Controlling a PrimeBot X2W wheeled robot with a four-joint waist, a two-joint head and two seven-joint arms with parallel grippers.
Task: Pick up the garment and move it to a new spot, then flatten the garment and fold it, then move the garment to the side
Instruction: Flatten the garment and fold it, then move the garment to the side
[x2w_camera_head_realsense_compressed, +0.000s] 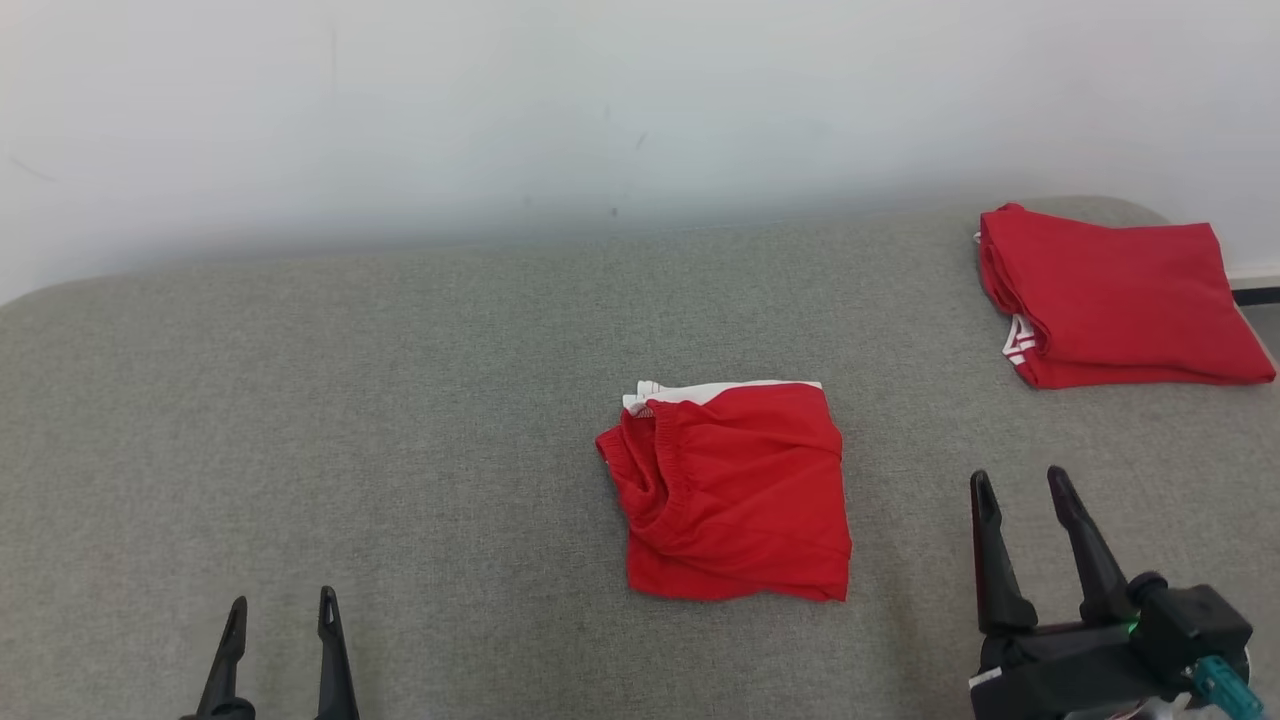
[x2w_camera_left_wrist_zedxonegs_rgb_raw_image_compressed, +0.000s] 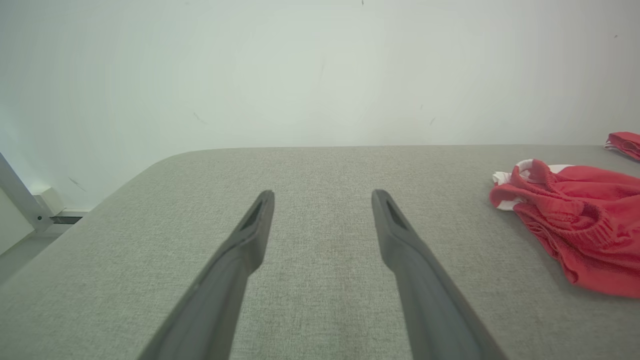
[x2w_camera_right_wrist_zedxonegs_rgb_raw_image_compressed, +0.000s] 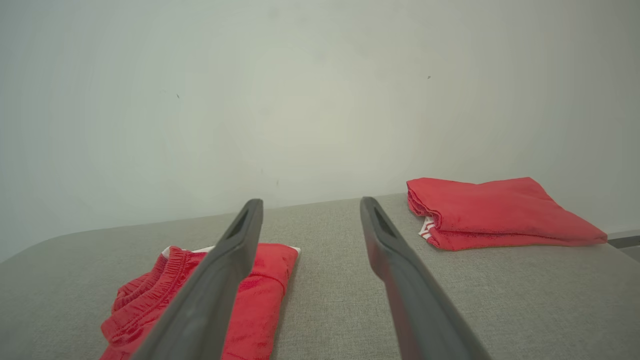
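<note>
The red garment (x2w_camera_head_realsense_compressed: 735, 495) lies folded in a rough square at the middle of the grey cloth-covered desk (x2w_camera_head_realsense_compressed: 400, 420), its waistband (x2w_camera_head_realsense_compressed: 655, 470) bunched along its left edge. The left gripper (x2w_camera_head_realsense_compressed: 282, 598) is spread and empty, well apart from it. The right gripper (x2w_camera_head_realsense_compressed: 1020, 477), also spread and empty, is near its right side, well above the cloth. A second folded red piece (x2w_camera_head_realsense_compressed: 1120, 300) sits at the far right corner.

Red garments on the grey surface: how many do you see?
2. The middle garment lies at the centre of the surface; the corner garment sits folded at its far right. More could lie out of frame.
</note>
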